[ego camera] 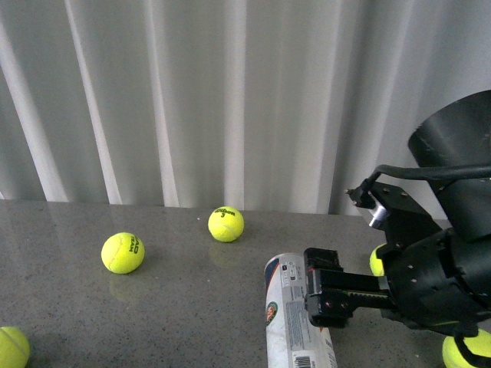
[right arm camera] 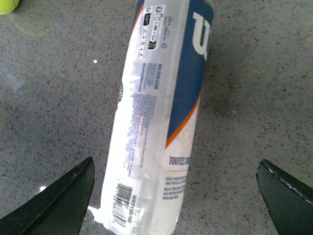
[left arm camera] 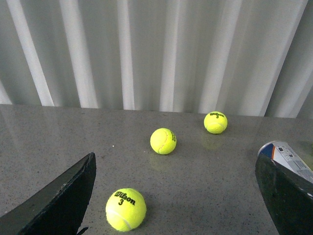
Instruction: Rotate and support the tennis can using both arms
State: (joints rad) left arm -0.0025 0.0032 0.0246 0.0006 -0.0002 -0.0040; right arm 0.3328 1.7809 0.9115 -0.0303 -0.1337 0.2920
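We see the can (ego camera: 295, 314) lying on its side on the grey table (ego camera: 192, 307), right of centre at the near edge of the front view. Its white-and-blue label and barcode are turned upward. The right claw (ego camera: 326, 295) reaches in from the right arm (ego camera: 445, 268) and hangs over the can's middle. From the right wrist we find this claw spread wide, a finger (right arm camera: 58, 205) on either side of the can and both clear of it.

The left claw (left arm camera: 176, 159) is likewise spread wide, pinching nothing. From its wrist we see bare table and a ball (left arm camera: 126, 209) between its fingers, with one end of the can just beside one finger (left arm camera: 286, 196).

Two more balls (ego camera: 123, 253) (ego camera: 226, 224) lie well apart from the can, toward the white curtain (ego camera: 230, 100). Another ball (ego camera: 11, 346) sits at the table's near left, and two are partly hidden by the right arm.
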